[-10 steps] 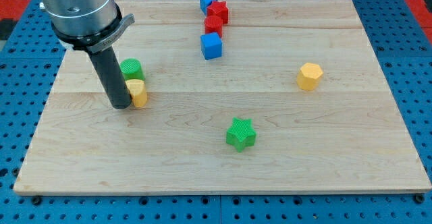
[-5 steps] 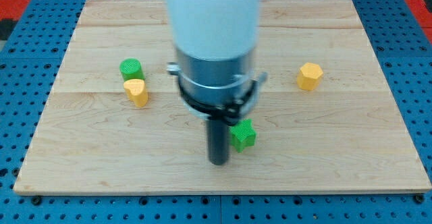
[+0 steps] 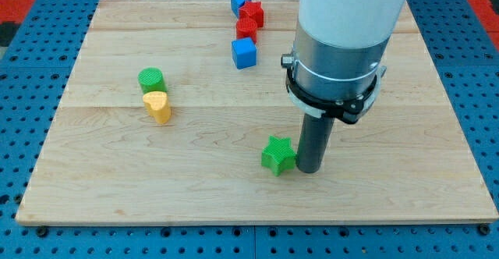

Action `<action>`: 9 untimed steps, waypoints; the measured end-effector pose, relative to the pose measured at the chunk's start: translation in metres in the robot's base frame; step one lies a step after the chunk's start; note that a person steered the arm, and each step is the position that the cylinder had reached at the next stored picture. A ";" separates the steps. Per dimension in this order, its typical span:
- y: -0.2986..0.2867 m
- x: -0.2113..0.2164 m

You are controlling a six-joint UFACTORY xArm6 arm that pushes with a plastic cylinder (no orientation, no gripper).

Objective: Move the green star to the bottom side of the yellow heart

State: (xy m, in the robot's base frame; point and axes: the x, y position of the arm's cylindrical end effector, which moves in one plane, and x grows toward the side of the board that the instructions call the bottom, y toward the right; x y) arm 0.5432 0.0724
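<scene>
The green star [image 3: 277,154] lies on the wooden board [image 3: 117,189], below the middle. My tip [image 3: 309,169] stands right against the star's right side, touching or nearly so. The yellow heart [image 3: 158,106] lies at the view's left, well to the left of the star and a little higher. A green cylinder [image 3: 151,79] sits just above the heart, touching it.
A blue cube [image 3: 244,53] lies above the middle. Above it sit two red blocks [image 3: 249,21] and another blue block [image 3: 239,1] near the top edge. The arm's wide body [image 3: 343,33] hides the board's right middle.
My tip moved from beside the yellow heart across the board, passed the star's left side, and now stands on the star's right side. The yellow hexagon at the right is now hidden by the arm.
</scene>
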 end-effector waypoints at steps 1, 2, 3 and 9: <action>-0.031 -0.001; -0.065 -0.002; -0.067 -0.009; -0.172 -0.033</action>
